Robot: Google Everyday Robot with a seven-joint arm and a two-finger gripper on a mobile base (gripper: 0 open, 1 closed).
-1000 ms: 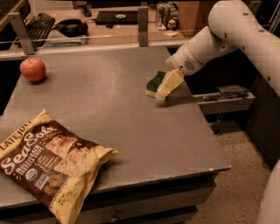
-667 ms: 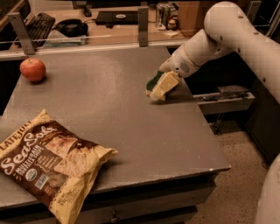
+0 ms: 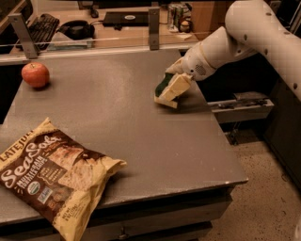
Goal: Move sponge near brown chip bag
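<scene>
Filling most of the view is a wide, flat grey table (image 3: 141,141) with a smooth, dull top and square corners. Behind it is a wooden desk (image 3: 141,28) with a black keyboard (image 3: 40,26) on the left and some shiny cans (image 3: 176,10) farther right. A speckled floor (image 3: 263,188) shows on the right.

A round red apple (image 3: 35,74) sits at the far left of the table. A big crinkly brown chip bag (image 3: 51,176) with yellow edges and white letters lies flat at the front left corner, its lower end poking over the table's front edge.

A thick, smooth white robot arm (image 3: 249,33) reaches in from the top right. Its pale claw-like gripper (image 3: 170,92) is down at the table near the far right edge. The claw is closed around a small sponge (image 3: 163,84) with a dark green top and pale yellow foam. The sponge is tilted, with its low end at the table top. It is well apart from the chip bag.
</scene>
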